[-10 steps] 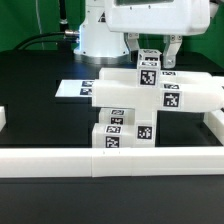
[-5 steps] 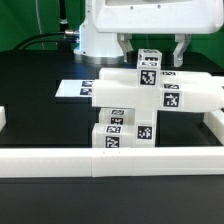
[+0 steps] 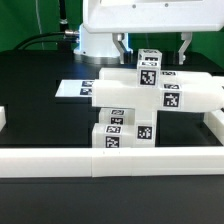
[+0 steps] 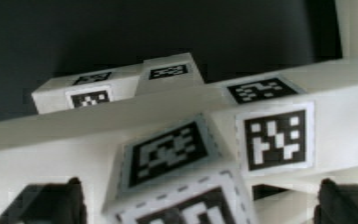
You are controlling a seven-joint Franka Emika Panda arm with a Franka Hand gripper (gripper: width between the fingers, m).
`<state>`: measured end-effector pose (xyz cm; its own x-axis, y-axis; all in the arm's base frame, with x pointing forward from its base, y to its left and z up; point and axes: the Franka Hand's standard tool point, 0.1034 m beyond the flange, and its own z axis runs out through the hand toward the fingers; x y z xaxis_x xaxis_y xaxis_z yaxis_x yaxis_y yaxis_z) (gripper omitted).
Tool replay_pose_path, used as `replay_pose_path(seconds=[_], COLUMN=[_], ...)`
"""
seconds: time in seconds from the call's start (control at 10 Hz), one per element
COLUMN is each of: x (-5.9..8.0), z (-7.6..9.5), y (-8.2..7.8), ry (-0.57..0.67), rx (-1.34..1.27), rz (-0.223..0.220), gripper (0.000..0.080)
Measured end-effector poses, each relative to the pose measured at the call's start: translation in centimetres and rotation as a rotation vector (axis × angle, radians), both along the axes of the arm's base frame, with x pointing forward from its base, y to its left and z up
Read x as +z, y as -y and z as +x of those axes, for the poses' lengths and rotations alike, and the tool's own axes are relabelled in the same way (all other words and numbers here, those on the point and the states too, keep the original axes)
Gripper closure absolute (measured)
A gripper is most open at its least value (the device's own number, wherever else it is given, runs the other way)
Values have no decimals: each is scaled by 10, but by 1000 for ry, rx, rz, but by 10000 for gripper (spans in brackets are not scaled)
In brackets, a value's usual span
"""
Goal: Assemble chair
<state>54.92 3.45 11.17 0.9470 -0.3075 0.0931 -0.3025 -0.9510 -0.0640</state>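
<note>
the gripper (image 3: 152, 45), at the upper centre of the exterior view, has kept its 2 fingers (image 3: 186, 47) wide open over the last second, holding nothing. the chair (image 3: 150, 98) sits in the middle of the frame, its top block (image 3: 149, 66) between and just below the fingers, against the white rails (image 3: 110, 161). likely the block has just been let go and seated, or a grasp is being lined up.
</note>
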Motion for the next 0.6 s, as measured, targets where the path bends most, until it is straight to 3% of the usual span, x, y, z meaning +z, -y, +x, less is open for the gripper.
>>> replay_pose_path(seconds=[0.2,0.5,0.6], x=[-1,-1,-1], z=[0,0,0], y=[-2,2,5], ry=[3,4,4], rx=[162,340,361], rz=[-50,-76,-78], gripper=[151,151,271])
